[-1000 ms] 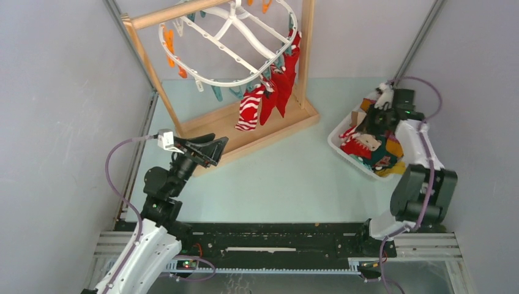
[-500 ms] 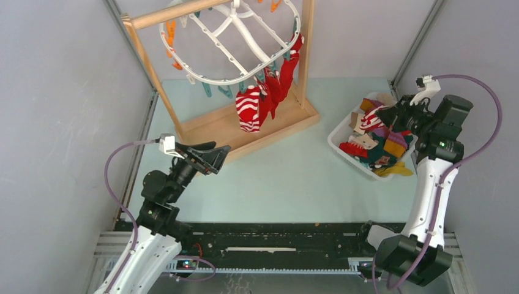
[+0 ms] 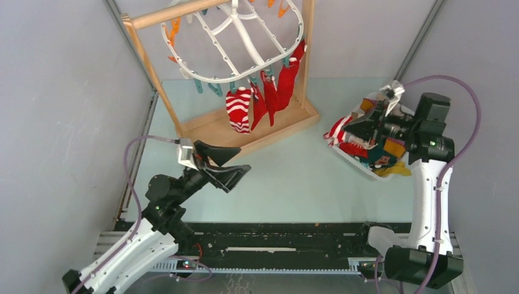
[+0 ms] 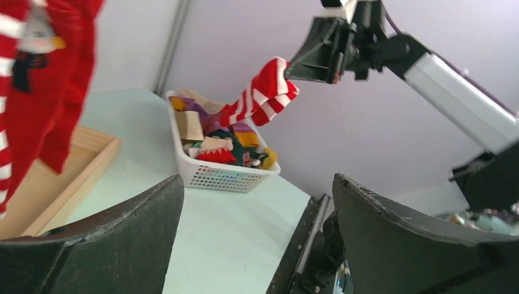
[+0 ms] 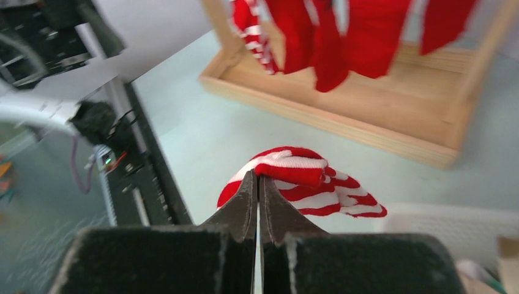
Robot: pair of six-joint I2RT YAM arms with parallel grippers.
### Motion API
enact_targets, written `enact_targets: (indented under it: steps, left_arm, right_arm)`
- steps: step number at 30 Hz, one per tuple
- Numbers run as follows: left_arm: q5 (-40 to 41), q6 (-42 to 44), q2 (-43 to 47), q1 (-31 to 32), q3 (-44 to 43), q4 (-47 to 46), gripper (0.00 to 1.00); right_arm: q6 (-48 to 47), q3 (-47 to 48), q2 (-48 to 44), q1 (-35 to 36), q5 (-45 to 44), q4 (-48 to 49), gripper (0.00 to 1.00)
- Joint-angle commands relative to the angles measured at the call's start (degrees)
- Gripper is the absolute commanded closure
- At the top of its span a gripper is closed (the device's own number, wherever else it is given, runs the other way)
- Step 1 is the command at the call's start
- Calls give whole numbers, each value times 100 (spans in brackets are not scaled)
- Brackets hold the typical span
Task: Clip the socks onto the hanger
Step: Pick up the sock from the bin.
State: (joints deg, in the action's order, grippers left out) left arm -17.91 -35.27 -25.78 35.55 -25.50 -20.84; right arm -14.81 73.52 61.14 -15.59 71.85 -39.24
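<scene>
From above, the right hand (image 3: 354,127) has left the white basket (image 3: 358,163), where it was dipped 1 second ago. It now carries a red-and-white striped sock (image 3: 338,130) leftward. The sock hangs past the basket's left rim, over the desk (image 3: 294,174). The left hand (image 3: 235,164) has spread wide and swung in toward the middle of the desk. The hanger (image 3: 223,78) has turned on the wooden stand (image 3: 214,127), so its 4 hung socks (image 3: 269,98) sit further left. My reading is that the pick is done and the transfer is starting. The striped sock is well apart from the hanger and its free clothespins.

In the left wrist view, the 2 dark fingers (image 4: 110,245) stand far apart with nothing between them. The striped sock dangles in the air ahead, above the basket of remaining socks (image 4: 226,144). It is pinched at 1 end by the right hand, so a handover looks possible.

In the right wrist view, the hand's tips are pressed together on a fold of the striped sock (image 5: 306,180). The rest droops just beyond them. The stand's tray and the hung socks lie ahead, well apart.
</scene>
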Motion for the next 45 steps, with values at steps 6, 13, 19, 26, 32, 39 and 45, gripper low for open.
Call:
enact_targets:
  steps: [6,13,19,26,32,39,45]
  left_arm:
    - [730,2717,-1077,1598,-32,-1153,6]
    - [1406,4436,-1965,2505,-475,-1036,5]
    - [2148,5229,-2833,2921,-874,-1195,5]
    - [2062,5437,-3482,2940,-1274,-1176,13]
    - [1536,5192,-3618,2940,-1368,-1116,24]
    - [1379,5046,-3033,2940,-1045,-934,23]
    - [1356,4702,-2948,2949,-1032,-918,23]
  right_arm:
    - [-2345,19,-148,1908,922,-1812,100]
    - [-2134,-74,140,2578,982,-1505,100]
    - [-1926,-161,249,2819,950,-1258,100]
    - [-1711,-364,161,2931,910,-985,100]
    - [-1507,-416,133,2931,734,-776,100]
    - [-474,-533,135,2851,68,8,100]
    - [-213,-745,105,2951,123,247,100]
